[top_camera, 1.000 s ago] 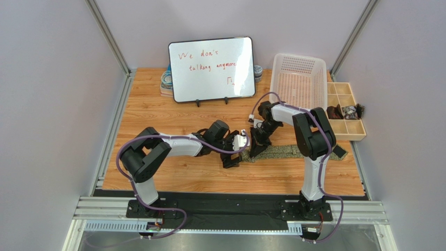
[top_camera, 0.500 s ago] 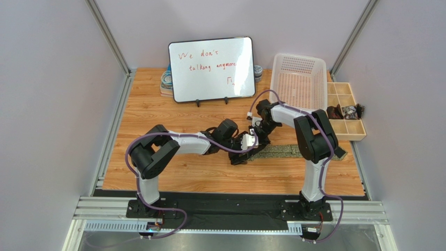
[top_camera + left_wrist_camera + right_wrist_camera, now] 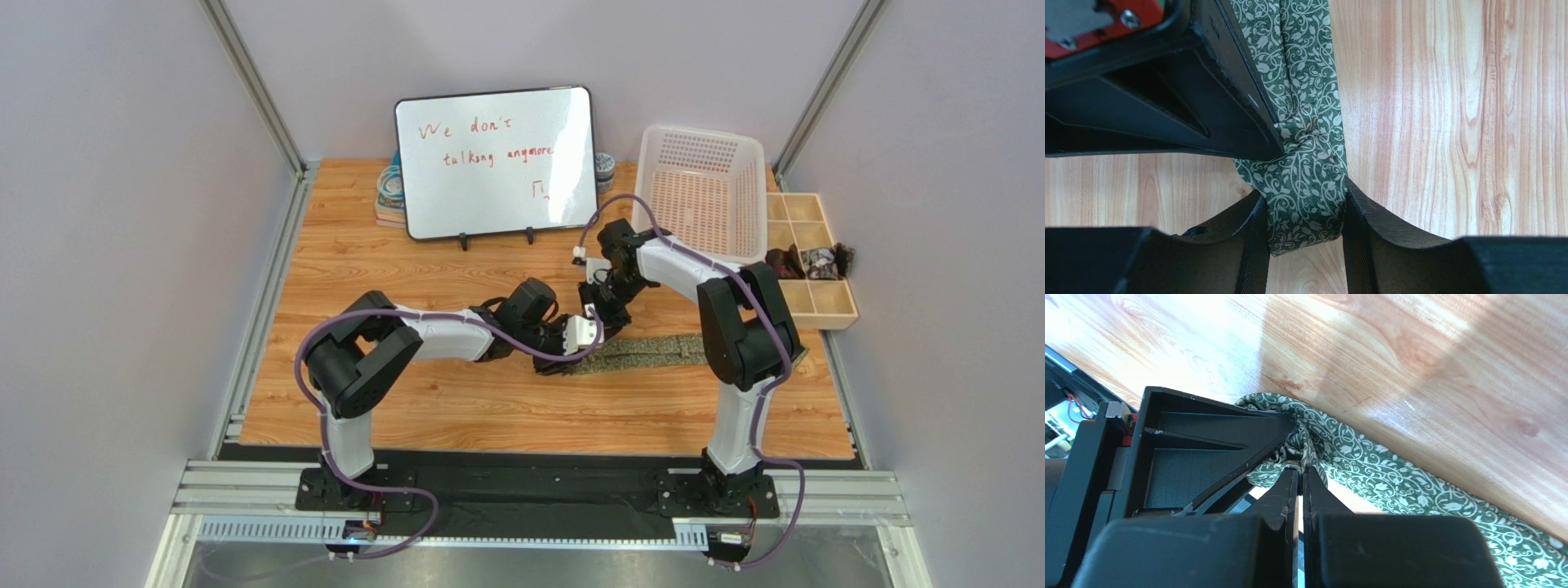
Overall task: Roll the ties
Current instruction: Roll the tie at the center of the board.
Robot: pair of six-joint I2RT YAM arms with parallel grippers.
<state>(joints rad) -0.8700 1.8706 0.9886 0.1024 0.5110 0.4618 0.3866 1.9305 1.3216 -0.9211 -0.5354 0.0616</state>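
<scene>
**Item: tie** (image 3: 650, 353), green with a pale scrolling leaf print.
**Place:** flat on the wooden table (image 3: 368, 270), toward 4 o'clock of its middle.
**Long axis:** 9 o'clock to 3 o'clock in the overhead view. The worked end points to 9 o'clock. The other end runs under the right arm, and its tip shows just past it.

**Left gripper** (image 3: 1304, 236): jaws half apart. One of the fingers (image 3: 1364, 233) sits against each edge of the tie's end, holding it across its width.

**Right gripper** (image 3: 1296, 478): jaws together. The tips pinch a small pucker of cloth just inboard of that same end, at 1 to 2 o'clock of the left gripper in the overhead view.

**Step in hand (judged):** starting the roll. Both claws are gathered on the 9 o'clock end and no coil is formed yet.

**Next move calls for (judged):**
- Turn the held end over onto the flat length, toward 3 o'clock.
- Keep the first turn tight and square to the axis, or the coil will cone.
- Free the right pinch in time, so that you do not wind it in.
</scene>
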